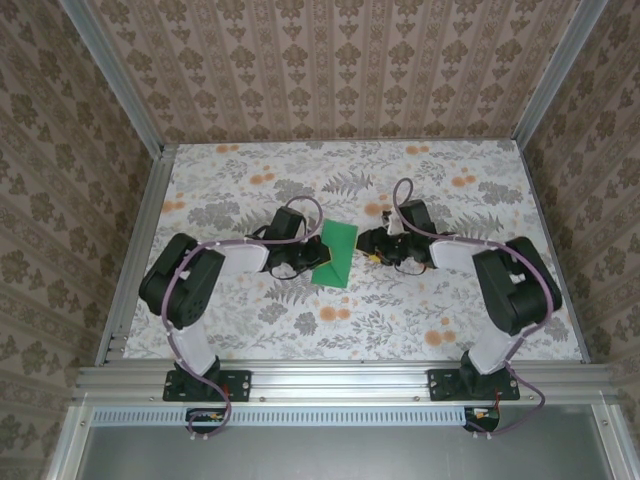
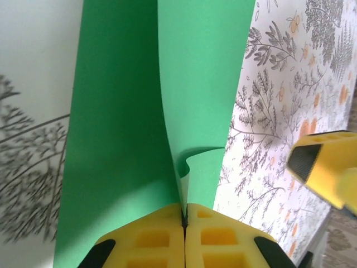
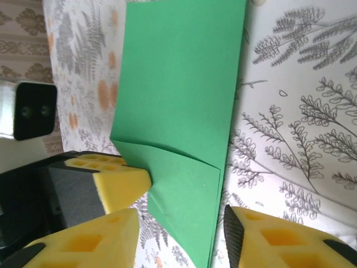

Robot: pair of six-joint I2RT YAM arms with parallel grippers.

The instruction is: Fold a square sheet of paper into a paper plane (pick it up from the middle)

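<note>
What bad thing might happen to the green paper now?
The left end effector is shut on the paper right where it buckles, so a pull may crumple or tear it. The right end effector is open astride the paper's edge, gripping nothing, so the paper may swing or unfold.

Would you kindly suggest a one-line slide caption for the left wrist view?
Left pincer shut on the near edge of the folded green paper, floral table alongside.
</note>
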